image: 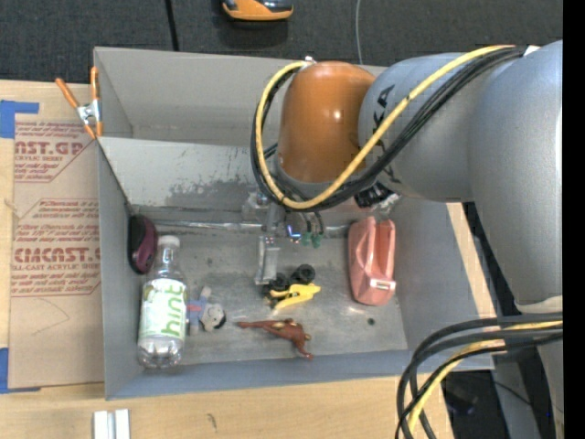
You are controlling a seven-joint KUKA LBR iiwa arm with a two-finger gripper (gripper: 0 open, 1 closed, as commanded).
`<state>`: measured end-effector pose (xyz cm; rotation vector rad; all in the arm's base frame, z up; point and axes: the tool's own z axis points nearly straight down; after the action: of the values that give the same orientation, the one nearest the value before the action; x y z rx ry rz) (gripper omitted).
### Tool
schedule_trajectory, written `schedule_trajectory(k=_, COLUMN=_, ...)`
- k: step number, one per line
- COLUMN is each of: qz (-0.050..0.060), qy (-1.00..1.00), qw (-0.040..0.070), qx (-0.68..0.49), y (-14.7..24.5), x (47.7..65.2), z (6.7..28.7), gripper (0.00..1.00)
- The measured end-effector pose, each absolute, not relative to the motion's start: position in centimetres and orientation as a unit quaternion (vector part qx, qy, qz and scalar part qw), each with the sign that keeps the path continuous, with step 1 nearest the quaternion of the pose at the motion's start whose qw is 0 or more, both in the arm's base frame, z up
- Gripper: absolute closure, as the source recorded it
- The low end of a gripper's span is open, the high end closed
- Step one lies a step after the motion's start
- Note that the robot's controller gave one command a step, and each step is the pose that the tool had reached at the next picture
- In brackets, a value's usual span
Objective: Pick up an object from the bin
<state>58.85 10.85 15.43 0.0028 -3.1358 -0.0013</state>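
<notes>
The clear bottle (163, 311) at the left of the bin (274, 373) reads "hint" (green letters, white label).

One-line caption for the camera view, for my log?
Gripper low in the grey bin, just beside a small yellow thing.

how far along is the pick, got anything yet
Nothing looks picked yet: the hint water bottle, brown toy dinosaur and pink container lie on the bin floor. In hand: the gripper sits low mid-bin, beside a small yellow-and-black thing. Left: grasp and lift one.
</notes>
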Motion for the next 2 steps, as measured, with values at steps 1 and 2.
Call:
schedule_trajectory(k=1, qz=-0.001, qy=-1.000, qw=-0.001, qx=0.000, y=10.8, x=59.0, z=15.9, gripper=0.00)
schedule_trajectory(k=2, qz=-0.001, qy=-0.998, qw=-0.006, qx=0.063, y=8.9, x=55.8, z=13.0, gripper=0.00)
